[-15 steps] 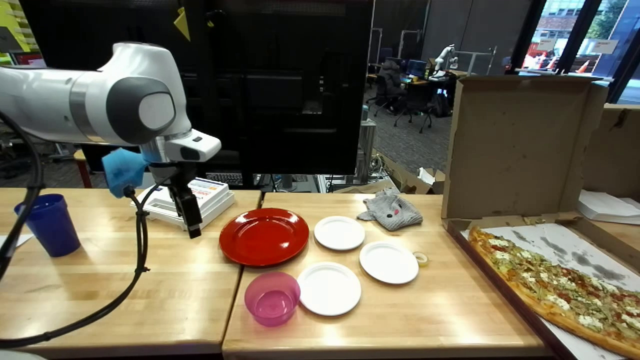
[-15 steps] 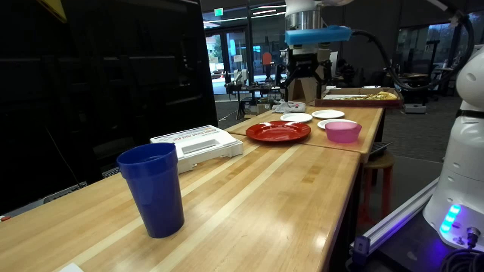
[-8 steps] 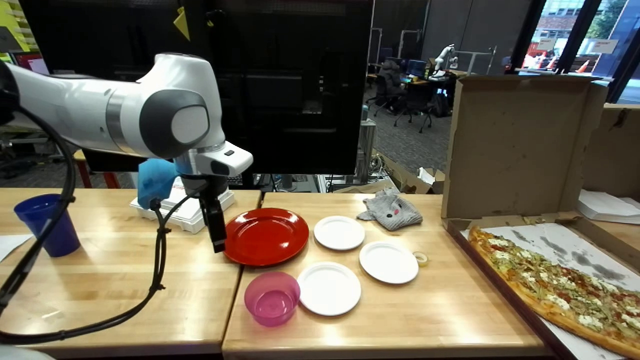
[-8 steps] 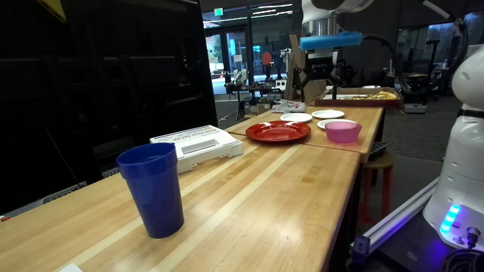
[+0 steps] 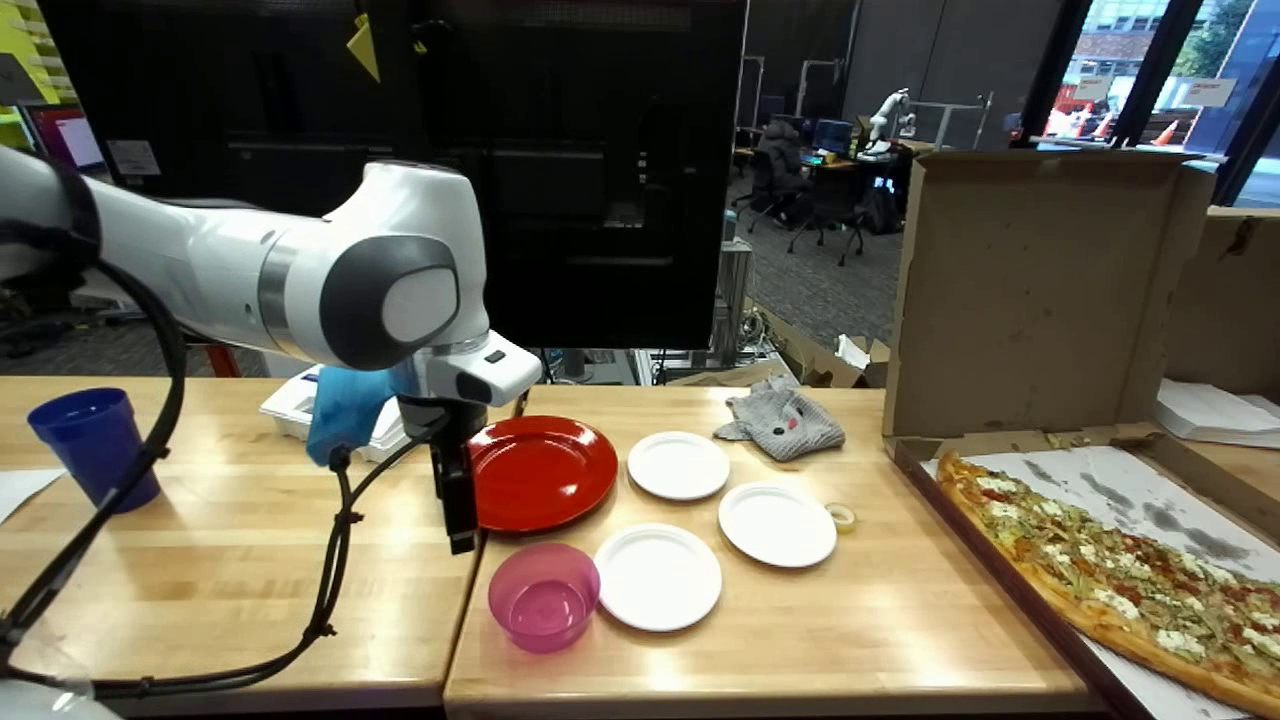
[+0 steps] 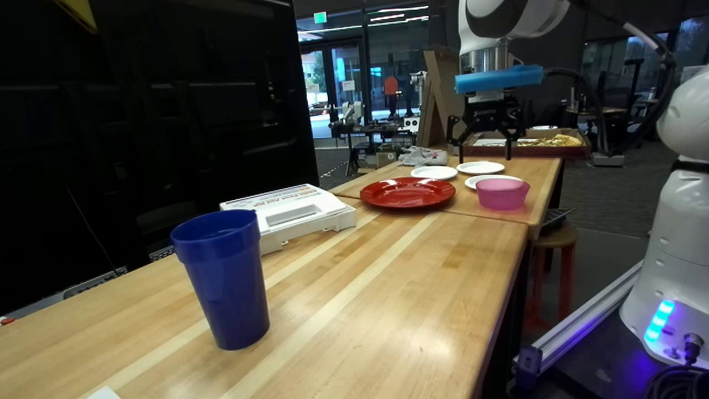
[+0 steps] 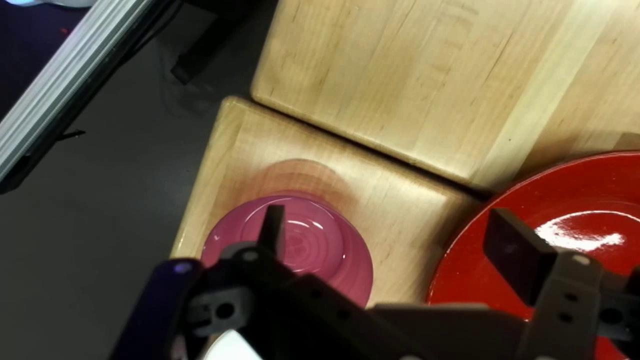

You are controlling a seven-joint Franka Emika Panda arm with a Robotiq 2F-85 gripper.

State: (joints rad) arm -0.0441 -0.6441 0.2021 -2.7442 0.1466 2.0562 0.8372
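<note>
The claw (image 6: 484,157) points downward above the surface (image 5: 850,630), its two fingers spread wide apart. Nearest items, as I view them: the pink bowl (image 5: 545,600) and the red plate (image 5: 545,475). In an exterior view, the pink bowl sits open side up at lower centre, with the red plate higher in the frame, left of centre; the claw's dark finger overlaps the left rim of the red plate along my line of sight. In the wrist view, one finger appears over the pink bowl at lower centre-left and the other over the red plate at lower right.

Three white plates (image 5: 778,525) occupy the centre of the frame in an exterior view; I cannot tell whether the closest one touches the pink bowl. A grey knitted item (image 5: 785,424) lies above them, and the raised-lid pizza box (image 5: 1030,300), with pizza (image 5: 1120,590) inside, fills the right side. In both exterior views, a blue cup (image 6: 224,282) stands toward the left.
</note>
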